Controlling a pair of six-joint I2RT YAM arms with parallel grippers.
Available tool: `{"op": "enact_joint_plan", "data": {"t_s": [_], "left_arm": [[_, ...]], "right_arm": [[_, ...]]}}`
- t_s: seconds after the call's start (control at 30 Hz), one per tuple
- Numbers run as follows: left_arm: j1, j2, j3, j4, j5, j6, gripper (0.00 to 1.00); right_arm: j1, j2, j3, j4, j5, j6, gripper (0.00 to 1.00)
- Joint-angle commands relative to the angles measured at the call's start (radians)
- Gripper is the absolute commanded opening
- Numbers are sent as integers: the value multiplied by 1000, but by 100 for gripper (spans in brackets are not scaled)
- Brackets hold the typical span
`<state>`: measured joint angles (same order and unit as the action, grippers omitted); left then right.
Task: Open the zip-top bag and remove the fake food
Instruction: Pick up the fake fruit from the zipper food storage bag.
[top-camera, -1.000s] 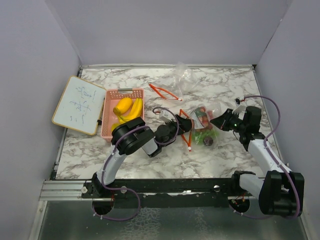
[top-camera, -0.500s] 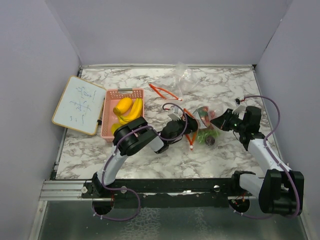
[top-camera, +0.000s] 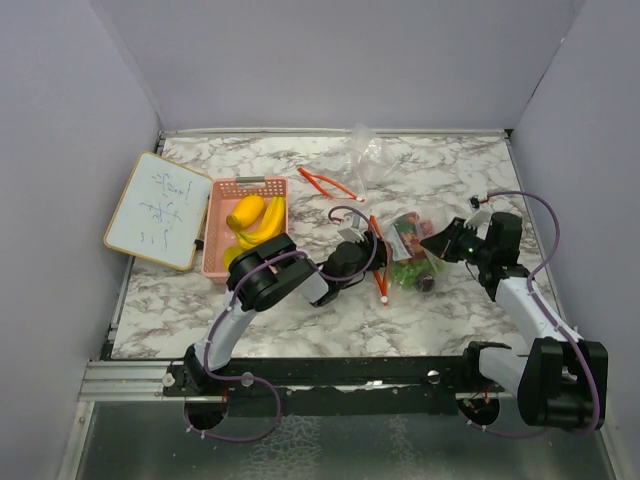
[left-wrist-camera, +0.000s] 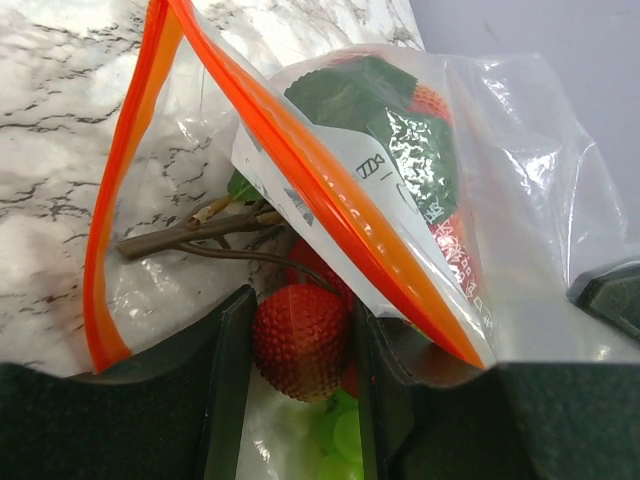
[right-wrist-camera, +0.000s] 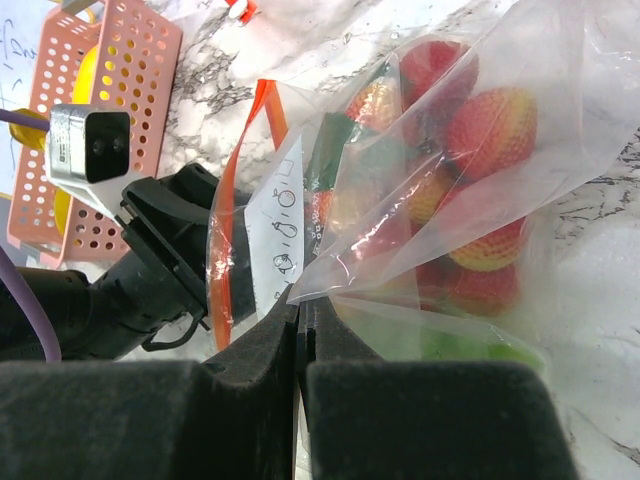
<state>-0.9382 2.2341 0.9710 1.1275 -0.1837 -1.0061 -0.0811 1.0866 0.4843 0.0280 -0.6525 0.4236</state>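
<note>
The zip-top bag (top-camera: 408, 248) lies mid-table with its orange zip mouth (left-wrist-camera: 290, 150) open toward the left arm. My left gripper (left-wrist-camera: 300, 372) reaches into the mouth, its fingers pressed on both sides of a red lychee (left-wrist-camera: 300, 338). Green fake food (left-wrist-camera: 342, 440) lies just below it and a brown stem (left-wrist-camera: 195, 233) to the left. More lychees (right-wrist-camera: 490, 130) and a printed card (right-wrist-camera: 280, 235) show through the clear plastic. My right gripper (right-wrist-camera: 300, 325) is shut on a fold of the bag (right-wrist-camera: 450, 230) at its far side, holding it up.
A pink basket (top-camera: 245, 188) with yellow bananas (top-camera: 258, 218) stands left of the bag. A whiteboard (top-camera: 158, 210) lies at the far left. A second, empty clear bag (top-camera: 365, 150) with an orange zip strip (top-camera: 330, 183) rests near the back wall.
My left gripper has pushed right into the bag mouth and its jaws have narrowed onto the lychee. The right gripper keeps its hold in place.
</note>
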Motion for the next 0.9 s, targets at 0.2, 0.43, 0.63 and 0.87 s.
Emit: {"op": "enact_joint_plan", "data": {"t_s": [0.2,0.43,0.63,0.87], "left_arm": [[1,-139,-251,-52,4,32,30],[1,-311,-376,-144,25,51,30],[1,-450,-502,-141,36,27,30],[2,-609,-571,-244,56,29,30]], "right_arm": [[-5,-8,-1,43,60,45,2],[-5,-11,-35,100,114,89,2],[-5,16,-57,180,135,150,2],[-5,90,-18,246,168,167,2]]}}
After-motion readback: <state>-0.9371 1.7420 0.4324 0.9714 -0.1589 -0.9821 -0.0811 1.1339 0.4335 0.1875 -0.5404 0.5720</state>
